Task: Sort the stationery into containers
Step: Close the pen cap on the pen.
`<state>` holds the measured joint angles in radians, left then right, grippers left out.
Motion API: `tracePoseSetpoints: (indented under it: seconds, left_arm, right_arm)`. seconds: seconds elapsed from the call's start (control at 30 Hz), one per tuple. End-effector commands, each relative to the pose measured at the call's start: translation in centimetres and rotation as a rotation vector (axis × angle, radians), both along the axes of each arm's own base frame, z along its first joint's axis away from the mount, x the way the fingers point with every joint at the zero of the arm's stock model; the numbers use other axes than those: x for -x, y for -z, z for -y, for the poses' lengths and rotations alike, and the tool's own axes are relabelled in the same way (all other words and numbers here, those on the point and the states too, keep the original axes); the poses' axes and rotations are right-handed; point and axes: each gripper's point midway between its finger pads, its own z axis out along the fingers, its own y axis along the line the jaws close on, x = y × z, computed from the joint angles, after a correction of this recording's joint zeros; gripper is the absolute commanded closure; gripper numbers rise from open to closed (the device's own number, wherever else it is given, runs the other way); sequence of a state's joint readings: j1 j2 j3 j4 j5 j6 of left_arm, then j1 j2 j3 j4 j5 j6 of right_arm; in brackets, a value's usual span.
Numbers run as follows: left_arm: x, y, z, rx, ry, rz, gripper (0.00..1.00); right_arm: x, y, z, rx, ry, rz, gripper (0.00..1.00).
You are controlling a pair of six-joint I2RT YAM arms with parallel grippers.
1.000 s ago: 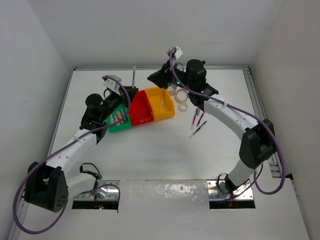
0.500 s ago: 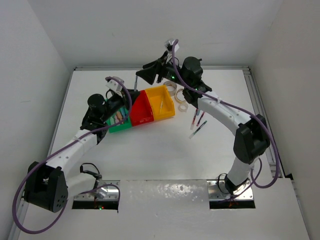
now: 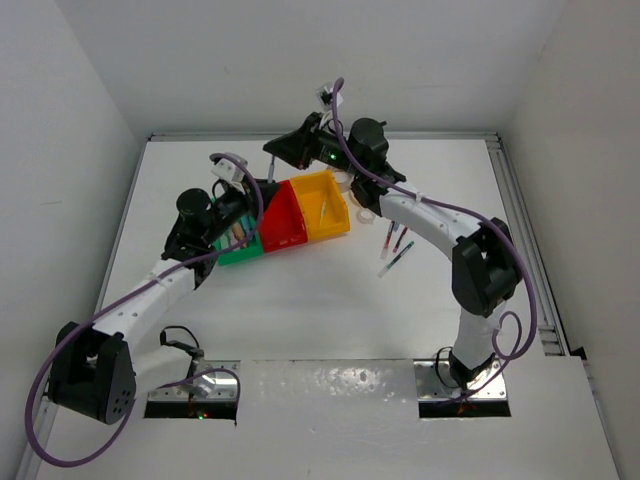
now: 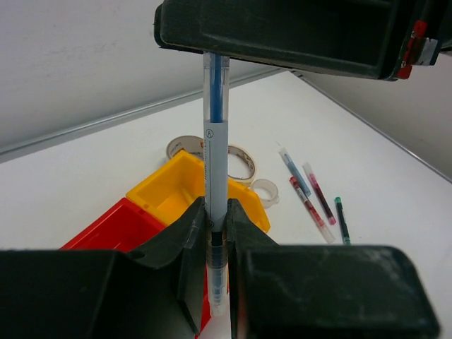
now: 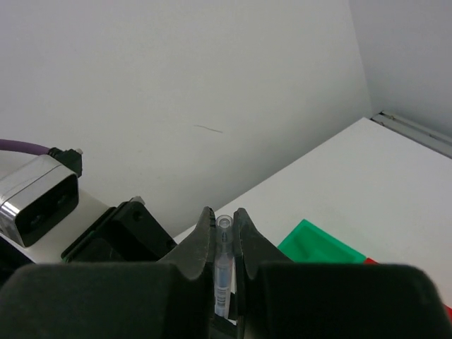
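Observation:
A clear pen with a blue core (image 4: 215,162) stands upright over the red bin (image 4: 106,226). My left gripper (image 4: 215,212) is shut on its lower part. My right gripper (image 5: 224,222) is shut on the pen's top end (image 5: 223,265) and shows as a black block (image 4: 282,35) above. From above, the pen (image 3: 271,166) spans between the left gripper (image 3: 262,188) and the right gripper (image 3: 280,150). The green bin (image 3: 232,256), red bin (image 3: 283,222) and yellow bin (image 3: 325,205) form one row. The green one holds pale items.
Four pens (image 3: 395,245) lie on the table right of the bins, also in the left wrist view (image 4: 307,194). Tape rings (image 4: 240,159) lie behind the yellow bin, partly under the right arm from above (image 3: 365,212). The back wall is close.
The right arm swung left from above the tape rings to the pen held by the left gripper, and its jaws closed on the pen's top. The left gripper stayed shut on the pen.

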<state>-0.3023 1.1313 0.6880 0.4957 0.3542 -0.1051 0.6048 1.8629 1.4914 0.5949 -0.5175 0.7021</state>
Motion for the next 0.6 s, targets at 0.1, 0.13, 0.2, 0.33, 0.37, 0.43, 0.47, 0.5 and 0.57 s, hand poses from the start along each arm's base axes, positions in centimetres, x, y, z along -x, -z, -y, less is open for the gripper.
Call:
tracePoseSetpoints:
  seconds: [0.1,0.13,0.2,0.33,0.37,0.43,0.47,0.5,0.57]
  left_arm:
    - [-0.8,-8.3,-1.1,0.14,-0.086,0.238,1.0]
    - [-1.1,-8.9,-1.5,0.148,-0.106,0.258,1.0]
    - [-1.3,-10.2,-1.9,0.156,-0.122,0.3,1.0]
    - [-1.6,-11.9,-2.4,0.151,-0.135,0.364,1.0]
    - [-1.7,-12.3,-2.5,0.155,-0.145,0.374,1.0]
    - [-1.9,-13.0,-2.9,0.162,-0.162,0.402,1.0]
    - [-1.8,-13.4,-2.9,0.164,-0.163,0.415,1.0]
    - [-1.9,-13.6,-2.9,0.165,-0.163,0.421,1.0]
    - [-1.8,-14.3,-2.8,0.171,-0.156,0.433,1.0]
  right_arm:
    - [1.7,5.8,-1.1,0.141,-0.001,-0.014,1.0]
    - [1.9,7.1,-1.2,0.184,0.007,0.008,1.0]
    - [3.1,10.8,-1.3,0.248,-0.004,-0.035,1.0]
    - [5.1,14.9,-1.4,0.311,-0.043,-0.067,1.0]
    - [6.0,16.1,-1.7,0.338,-0.059,-0.074,1.0]
    - [6.6,17.7,-1.9,0.381,-0.078,-0.071,1.0]
    - [7.2,18.5,-2.1,0.403,-0.094,-0.078,1.0]
    - [7.3,19.5,-2.1,0.42,-0.103,-0.087,1.0]
    - [7.7,20.7,-2.0,0.442,-0.115,-0.106,1.0]
